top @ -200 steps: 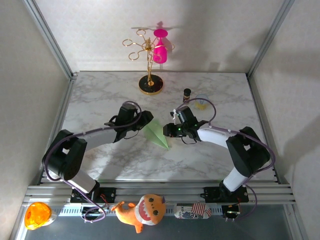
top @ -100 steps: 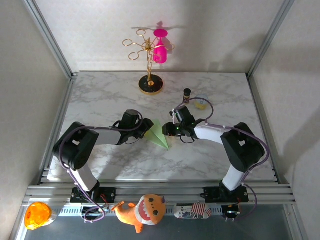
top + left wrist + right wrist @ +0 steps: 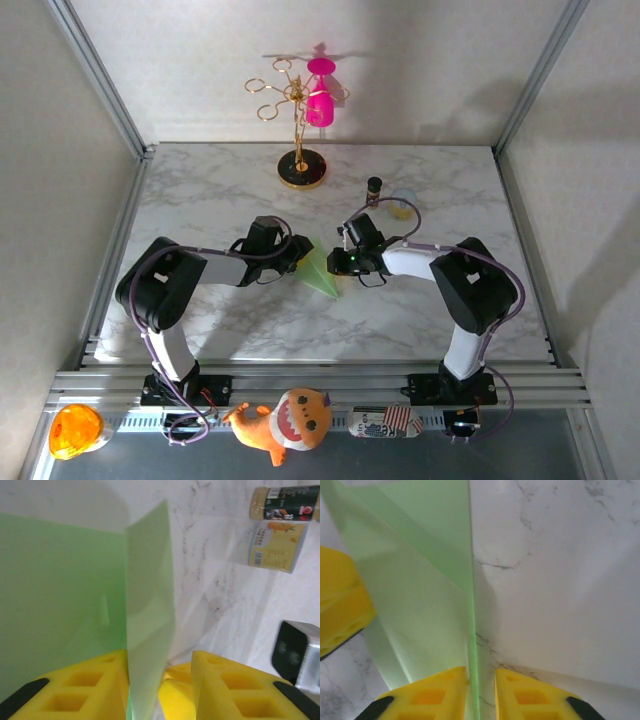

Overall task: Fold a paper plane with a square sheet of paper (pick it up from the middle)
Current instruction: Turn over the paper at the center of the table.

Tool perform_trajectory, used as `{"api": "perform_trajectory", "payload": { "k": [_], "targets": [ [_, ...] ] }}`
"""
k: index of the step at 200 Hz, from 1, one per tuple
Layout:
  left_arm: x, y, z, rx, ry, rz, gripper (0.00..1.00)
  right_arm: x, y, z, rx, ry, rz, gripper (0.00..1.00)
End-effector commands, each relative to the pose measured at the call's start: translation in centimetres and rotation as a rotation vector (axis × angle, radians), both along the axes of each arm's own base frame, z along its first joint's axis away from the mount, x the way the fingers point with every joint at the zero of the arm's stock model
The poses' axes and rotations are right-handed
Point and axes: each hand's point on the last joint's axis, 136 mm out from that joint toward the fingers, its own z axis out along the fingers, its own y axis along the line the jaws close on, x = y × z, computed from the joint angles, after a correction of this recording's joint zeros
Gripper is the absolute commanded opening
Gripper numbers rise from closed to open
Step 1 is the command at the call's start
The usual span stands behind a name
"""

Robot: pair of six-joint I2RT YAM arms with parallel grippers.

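**Top external.** The paper plane (image 3: 320, 270), a pale green pointed fold, is at the middle of the marble desk (image 3: 200, 190). It sits between the left gripper (image 3: 297, 256) and the right gripper (image 3: 338, 262), each at one of its edges.

**Left wrist.** An upright flap of the plane stands between the yellow fingers (image 3: 80, 690). The jaws are partly open, with a gap beside the flap.

**Right wrist.** The plane's ridge runs between nearly closed jaws. They do not pinch it yet.

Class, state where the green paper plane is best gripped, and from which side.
Pinch the paper plane by its upright centre ridge, from above, one finger each side: the ridge stands up as a thin fin, while the wings spread low.
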Motion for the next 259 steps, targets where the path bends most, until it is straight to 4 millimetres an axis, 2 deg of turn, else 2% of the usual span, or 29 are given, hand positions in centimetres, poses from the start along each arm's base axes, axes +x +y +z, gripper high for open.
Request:
{"api": "perform_trajectory", "payload": {
  "k": [1, 42, 94, 125, 138, 165, 197, 236, 259],
  "targets": [
    [0.7, -1.0, 1.3, -0.031, -0.065, -0.054, 0.35, 0.3, -0.7, -0.8, -0.046, 0.024, -0.027, 0.20],
    [0.7, -1.5, 0.7, -0.022, -0.084, -0.097, 0.32, 0.3, -0.8, -1.0, -0.054, 0.029, -0.034, 0.18],
    [1.4, -1.3, -0.1, 0.045, -0.089, -0.106, 0.19, 0.5, -0.6, -0.3, -0.035, 0.009, -0.035, 0.19],
    [1.8, -0.3, 0.3, 0.121, -0.115, -0.092, 0.06, 1.7, -1.3, 3.2, -0.004, -0.106, -0.090, 0.28],
    [2.2, 0.3, 1.2, 0.169, -0.150, -0.085, 0.04, 2.5, -2.5, 5.2, -0.012, -0.188, -0.144, 0.33],
    [2.2, 2.8, 2.2, 0.387, -0.140, -0.092, 0.01, 3.7, -5.5, 8.5, -0.044, -0.311, -0.256, 0.43],
    [2.4, 6.2, 4.9, 0.691, -0.154, -0.098, 0.01, 4.1, -8.8, 11.7, -0.052, -0.433, -0.343, 0.56],
    [2.9, 10.0, 9.4, 1.101, -0.178, -0.059, 0.01, 4.1, -12.5, 13.8, -0.093, -0.528, -0.446, 0.75],
    [3.2, 11.0, 11.1, 1.318, -0.186, -0.032, 0.01, 3.8, -13.7, 14.4, -0.107, -0.558, -0.479, 0.82]
  ]
}}
